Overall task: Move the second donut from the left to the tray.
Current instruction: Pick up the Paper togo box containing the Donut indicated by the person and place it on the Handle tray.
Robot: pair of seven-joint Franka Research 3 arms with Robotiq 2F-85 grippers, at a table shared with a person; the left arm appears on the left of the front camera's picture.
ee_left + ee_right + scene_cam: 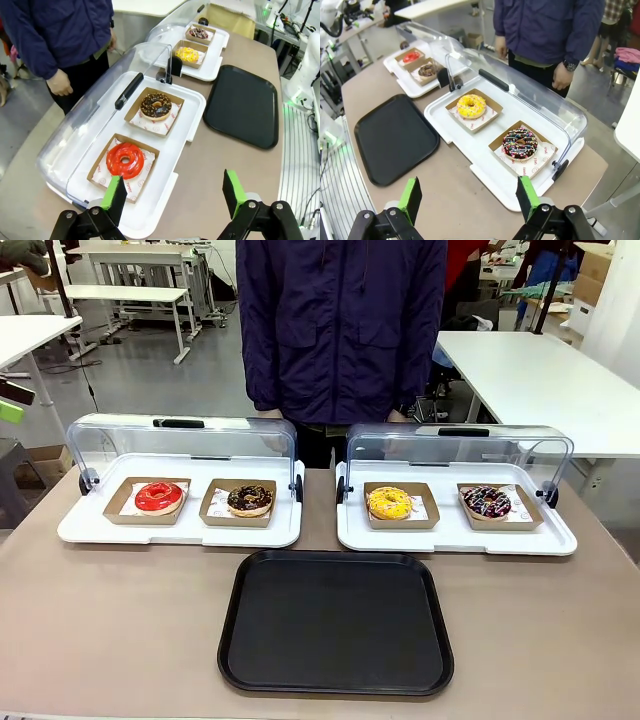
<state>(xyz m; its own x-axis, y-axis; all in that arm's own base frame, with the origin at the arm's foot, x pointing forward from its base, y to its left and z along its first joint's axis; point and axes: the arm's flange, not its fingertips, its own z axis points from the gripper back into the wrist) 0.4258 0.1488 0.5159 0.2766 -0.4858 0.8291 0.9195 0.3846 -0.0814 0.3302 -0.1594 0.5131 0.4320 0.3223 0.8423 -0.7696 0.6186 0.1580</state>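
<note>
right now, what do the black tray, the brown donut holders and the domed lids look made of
Black tray: probably moulded plastic, matte; one-piece rounded rim.
Donut holders: brown cardboard, dull; folded walls.
Domed lids: clear rigid plastic, glossy; see-through, with glare.

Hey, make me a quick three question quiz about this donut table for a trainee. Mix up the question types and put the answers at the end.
1. Multiple choice: which donut shares a white tray with the red donut? A) yellow B) chocolate with crumbs C) chocolate with coloured sprinkles
2. True or false: the black tray lies nearer the robot than the donuts do.
3. Fill in: the left gripper and the right gripper both have their jaws ____.
Key: 1 B; 2 true; 3 open.
</note>
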